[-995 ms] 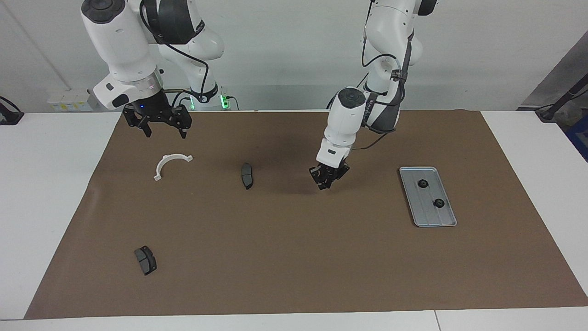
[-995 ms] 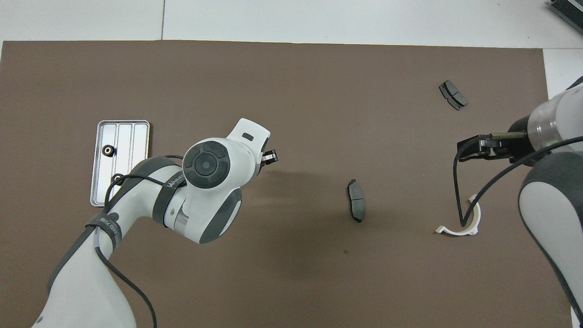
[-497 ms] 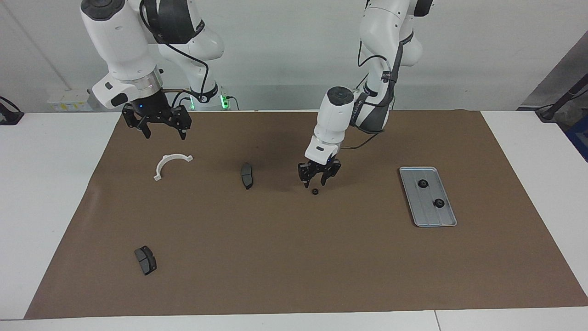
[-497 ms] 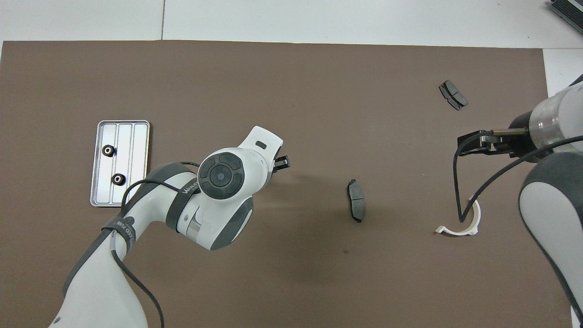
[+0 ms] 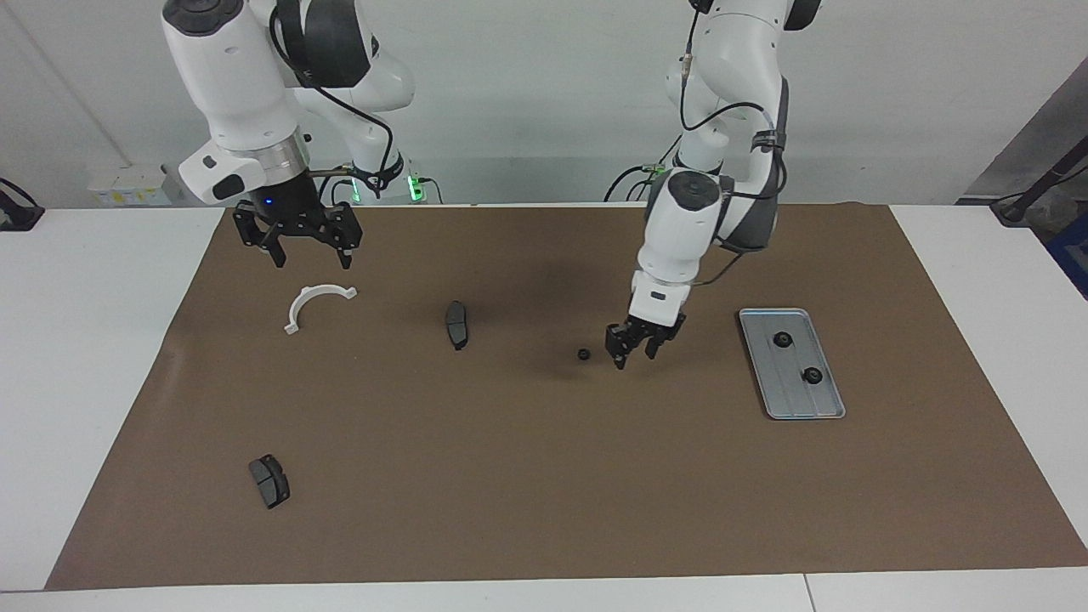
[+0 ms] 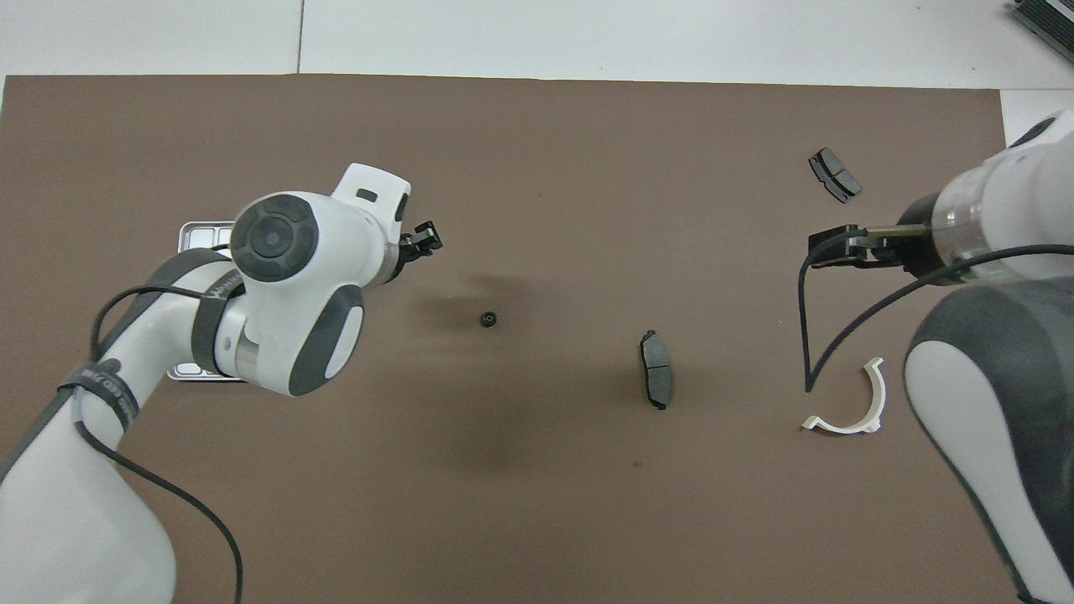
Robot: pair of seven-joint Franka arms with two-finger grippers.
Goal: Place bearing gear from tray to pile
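Brown mat (image 5: 544,476) covers most of the white table (image 5: 93,357). Left arm (image 5: 680,229) reaches down over the mat between tray and loose gear; left gripper (image 5: 633,348) is above the mat, fingers parted, holding nothing. Right arm (image 5: 234,93) moves with the right gripper (image 5: 297,246) wide and empty, over the mat between the bracket and the farther brake pad. Tray (image 5: 769,395) lies toward the left arm's end, carrying two gears (image 5: 782,340), (image 5: 813,375). White bracket (image 5: 316,304) lies toward the right arm's end. One brake pad (image 5: 456,324) lies mid-mat, another (image 5: 269,480) farther from the robots. Loose gear (image 5: 584,354) rests on the mat just beside the left gripper, apart from it.
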